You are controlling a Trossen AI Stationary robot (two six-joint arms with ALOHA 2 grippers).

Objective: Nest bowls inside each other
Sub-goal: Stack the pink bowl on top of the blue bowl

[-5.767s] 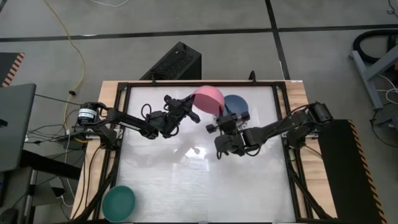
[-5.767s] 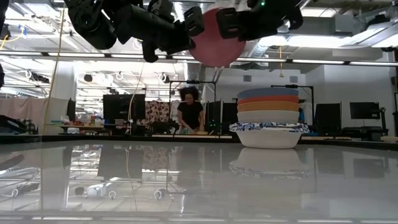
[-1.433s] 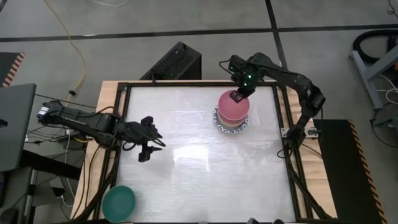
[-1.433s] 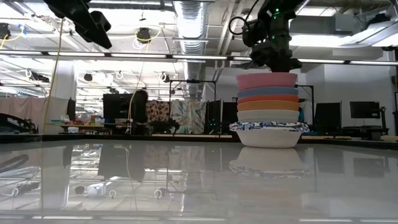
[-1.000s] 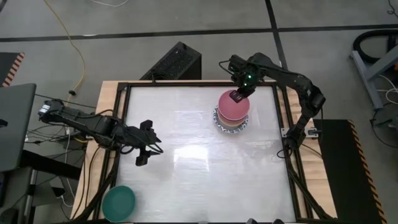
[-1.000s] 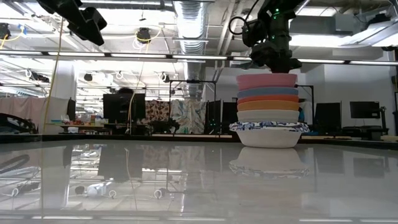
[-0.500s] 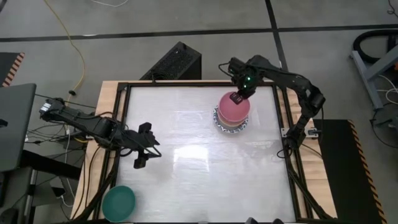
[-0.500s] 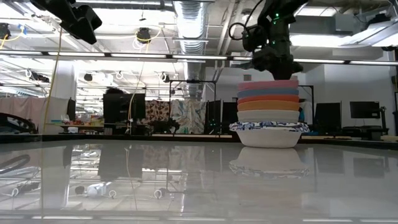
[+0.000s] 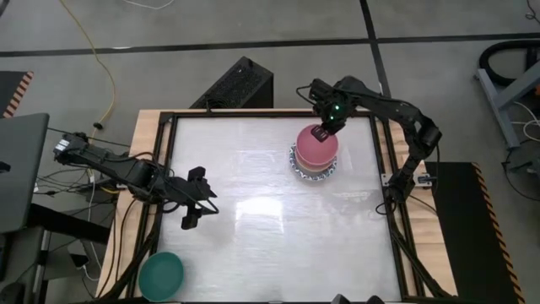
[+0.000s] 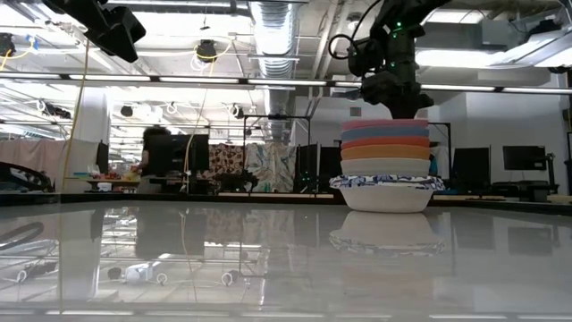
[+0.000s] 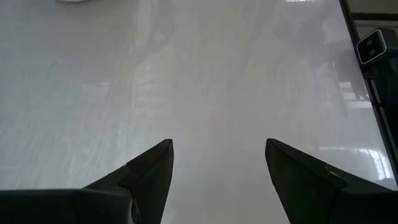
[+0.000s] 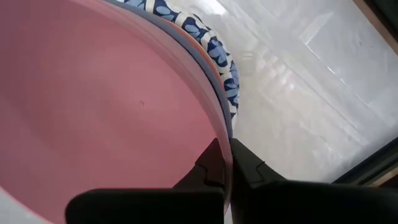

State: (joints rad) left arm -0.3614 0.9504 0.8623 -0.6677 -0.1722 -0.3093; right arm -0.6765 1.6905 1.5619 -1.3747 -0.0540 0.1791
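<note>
Pink bowl (image 9: 315, 146) topmost on stack of nested bowls (image 10: 386, 170), far-right area of table (image 9: 270, 245); right gripper (image 9: 321, 133) pinching its rim; green bowl (image 9: 160, 274) apart, near-left corner; left gripper (image 9: 193, 214) spread, empty, above table

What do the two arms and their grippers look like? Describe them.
Both arms are dark, jointed and slim, with black cables looped along them. The left gripper has two black, wedge-shaped fingers. The right gripper is equally black, with a small green light glowing just behind it on the wrist.
</note>
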